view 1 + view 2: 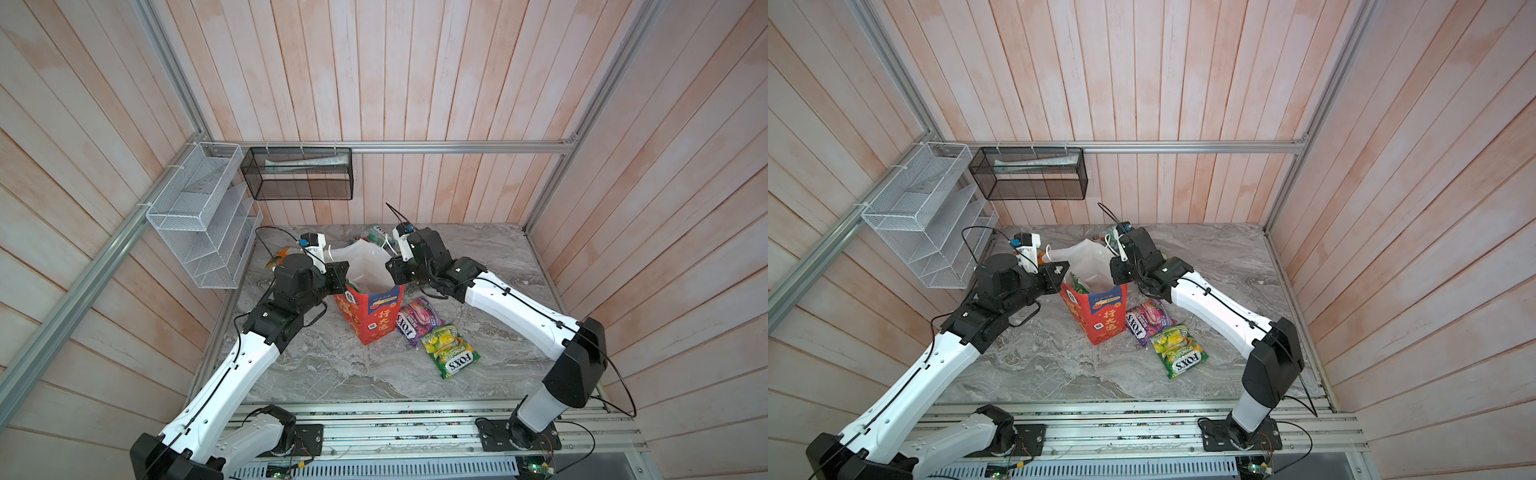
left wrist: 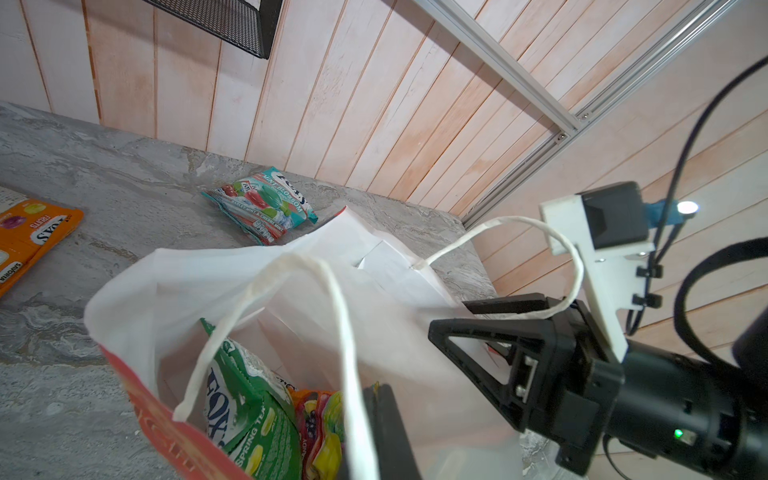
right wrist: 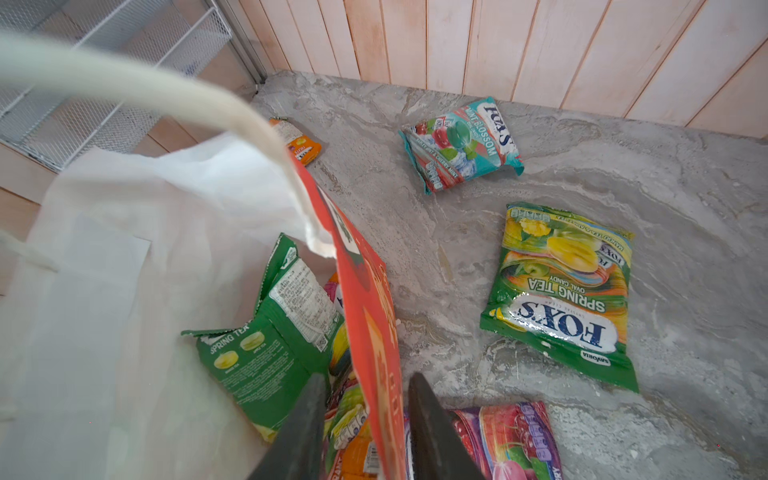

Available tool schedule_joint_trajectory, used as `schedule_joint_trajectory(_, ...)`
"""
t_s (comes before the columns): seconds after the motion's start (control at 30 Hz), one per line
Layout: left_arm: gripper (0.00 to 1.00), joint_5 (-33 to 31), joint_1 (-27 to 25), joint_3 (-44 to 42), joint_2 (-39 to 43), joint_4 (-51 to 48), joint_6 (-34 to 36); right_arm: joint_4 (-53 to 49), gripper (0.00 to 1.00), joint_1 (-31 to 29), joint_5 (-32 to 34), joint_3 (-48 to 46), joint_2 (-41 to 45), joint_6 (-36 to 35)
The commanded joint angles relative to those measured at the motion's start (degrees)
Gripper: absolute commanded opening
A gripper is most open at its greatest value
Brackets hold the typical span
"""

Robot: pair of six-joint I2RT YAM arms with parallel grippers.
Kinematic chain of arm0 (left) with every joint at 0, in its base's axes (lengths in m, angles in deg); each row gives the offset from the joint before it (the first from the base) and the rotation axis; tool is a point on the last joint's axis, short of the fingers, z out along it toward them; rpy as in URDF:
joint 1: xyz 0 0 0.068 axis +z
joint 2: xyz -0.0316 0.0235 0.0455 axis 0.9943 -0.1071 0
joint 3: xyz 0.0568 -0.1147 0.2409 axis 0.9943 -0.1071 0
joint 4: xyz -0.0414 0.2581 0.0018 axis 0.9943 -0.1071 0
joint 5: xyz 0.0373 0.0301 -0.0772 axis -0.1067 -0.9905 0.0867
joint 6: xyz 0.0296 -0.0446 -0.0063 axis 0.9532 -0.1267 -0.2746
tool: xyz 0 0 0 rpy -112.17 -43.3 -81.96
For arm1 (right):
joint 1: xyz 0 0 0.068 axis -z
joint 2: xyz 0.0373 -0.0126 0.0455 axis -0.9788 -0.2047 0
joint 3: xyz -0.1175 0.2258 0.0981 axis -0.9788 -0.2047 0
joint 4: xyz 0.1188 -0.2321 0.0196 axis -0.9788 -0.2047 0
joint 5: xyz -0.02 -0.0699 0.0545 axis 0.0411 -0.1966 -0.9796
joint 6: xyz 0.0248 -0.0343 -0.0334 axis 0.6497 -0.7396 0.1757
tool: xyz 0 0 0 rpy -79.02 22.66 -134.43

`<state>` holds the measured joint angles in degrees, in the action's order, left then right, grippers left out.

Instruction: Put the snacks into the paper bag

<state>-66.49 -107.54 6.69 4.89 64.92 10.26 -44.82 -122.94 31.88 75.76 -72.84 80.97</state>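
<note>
Paper bag (image 1: 376, 320) stands upright mid-bench (image 1: 324, 370), long axis vertical, mouth pointing up; red outside, blue panel, yellow characters, white inside, white cord handles (image 2: 291, 261). Green Spring Tea pouch (image 3: 270, 345) lies inside. Left gripper (image 1: 343, 276) is clamped on the bag's rim; right gripper (image 3: 368, 376) has its jaws apart, straddling the opposite wall

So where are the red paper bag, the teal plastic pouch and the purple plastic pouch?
Tall red paper bag (image 1: 380, 334): in a top view, lower front panel.
Flat teal plastic pouch (image 3: 459, 145): right wrist view, printed face.
Flat purple plastic pouch (image 1: 1148, 321): in a top view, printed face.
</note>
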Motion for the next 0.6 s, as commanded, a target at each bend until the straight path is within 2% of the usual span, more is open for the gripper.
schedule_joint_trajectory(0.0,0.0,0.93,-0.14,1.27,0.07,1.34,0.97,-0.57,0.36,0.12,0.64,1.07,2.74,-0.57)
schedule_joint_trajectory(0.1,0.0,1.36,-0.14,1.53,-0.2,1.26,0.91,-1.39,0.34,0.15,1.07,1.67,2.71,-0.92)
schedule_joint_trajectory(0.2,0.0,1.37,-0.14,1.31,0.05,1.31,0.97,-2.48,0.28,0.06,1.47,2.5,1.95,-1.1)
schedule_joint_trajectory(0.43,0.0,1.11,-0.14,1.36,0.06,1.33,1.15,-5.0,0.27,-0.55,2.45,4.61,-0.36,-1.91)
schedule_joint_trajectory(0.57,0.0,1.88,-0.2,1.36,0.01,1.48,1.15,-6.48,0.28,-1.05,6.48,5.58,-1.23,-2.05)
